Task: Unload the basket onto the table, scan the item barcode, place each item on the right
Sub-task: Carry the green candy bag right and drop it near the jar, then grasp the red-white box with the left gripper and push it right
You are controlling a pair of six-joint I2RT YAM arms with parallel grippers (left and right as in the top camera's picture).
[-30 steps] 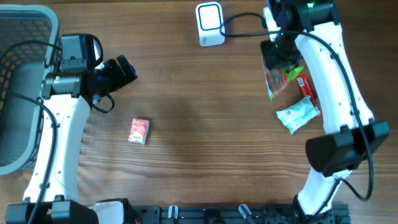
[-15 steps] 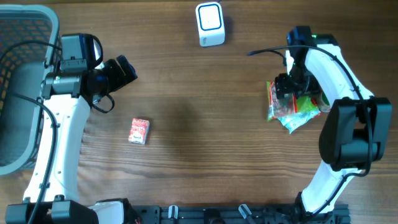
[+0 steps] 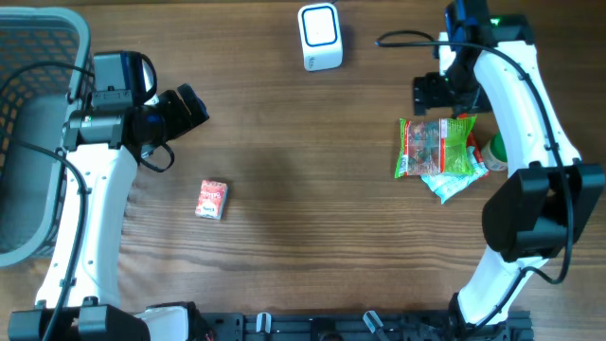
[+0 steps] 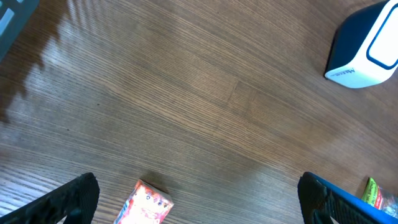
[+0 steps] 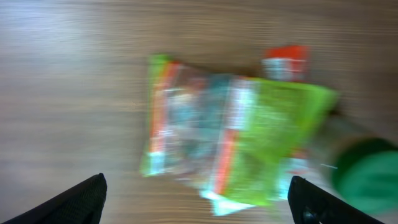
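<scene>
A green and red snack bag [image 3: 436, 147] lies flat on the table at the right, on top of other packets; the right wrist view shows the bag [image 5: 236, 143] blurred below the fingers. My right gripper [image 3: 431, 92] hovers just behind it, open and holding nothing [image 5: 199, 202]. The white and blue barcode scanner [image 3: 320, 36] stands at the back centre. A small red box [image 3: 212, 200] lies at the left front. My left gripper [image 3: 189, 106] is open above bare wood behind that box [image 4: 146, 204], which shows between its fingers in the wrist view.
A grey wire basket [image 3: 28, 133] fills the far left edge. Under and beside the green bag lie a teal packet [image 3: 450, 183], a red packet [image 5: 285, 61] and a round green item [image 3: 497, 150]. My right arm's cable runs along the back right.
My right gripper carried the green bag from near the scanner down to the pile, opened, let it go and drew back toward the rear. The left arm has not moved.
</scene>
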